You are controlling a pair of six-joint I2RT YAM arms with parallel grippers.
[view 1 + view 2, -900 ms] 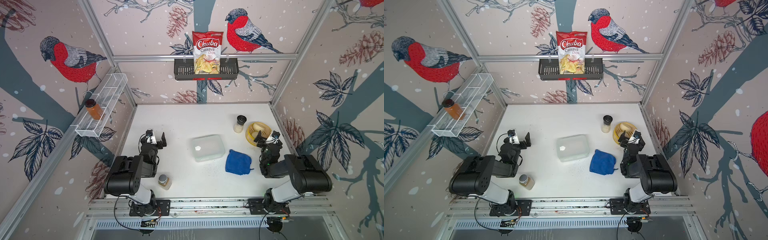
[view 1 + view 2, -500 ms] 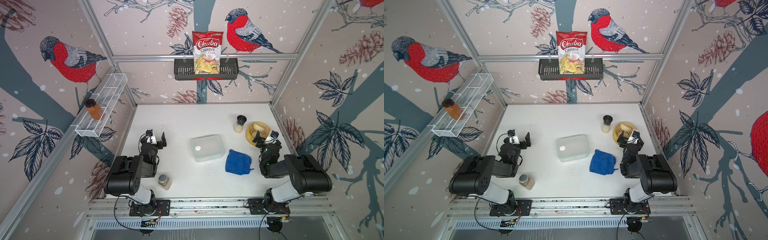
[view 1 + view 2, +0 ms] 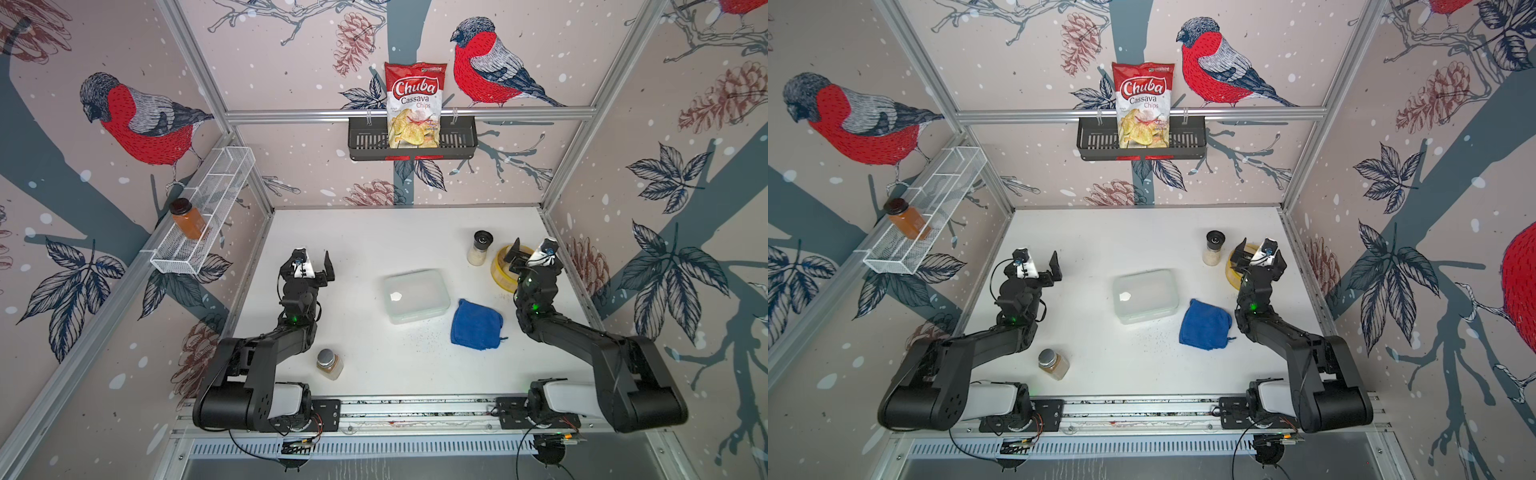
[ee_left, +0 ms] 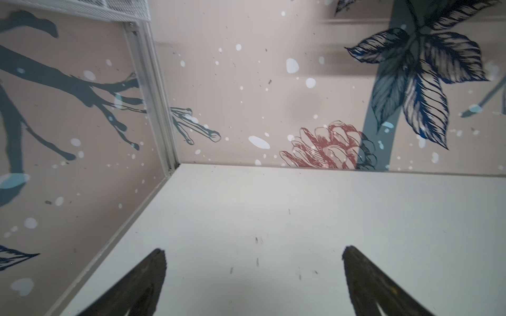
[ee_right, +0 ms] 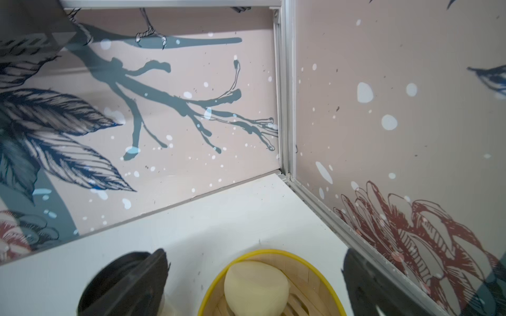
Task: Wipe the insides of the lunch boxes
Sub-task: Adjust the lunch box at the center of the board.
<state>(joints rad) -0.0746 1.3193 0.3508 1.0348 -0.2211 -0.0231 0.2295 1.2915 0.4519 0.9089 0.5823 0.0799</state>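
Holding wide open and empty, your left gripper (image 3: 314, 261) rises on the left; the right gripper (image 3: 532, 249) has crept over the basket (image 3: 500, 276). The box (image 3: 417, 295) sits lidded mid-table, cloth (image 3: 476, 325) beside it, wiping unstarted.

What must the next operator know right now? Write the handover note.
Left gripper: jaws open, empty, above bare table on the left arm's side.
Right gripper: jaws open, empty, above the yellow steamer basket.
Lunch box: mid-table, lid on.
Blue cloth: crumpled beside the box, on the right arm's side.
Done: nothing visible; neither box nor cloth is held.
Left: take the lid off, pick up the cloth, wipe the inside.
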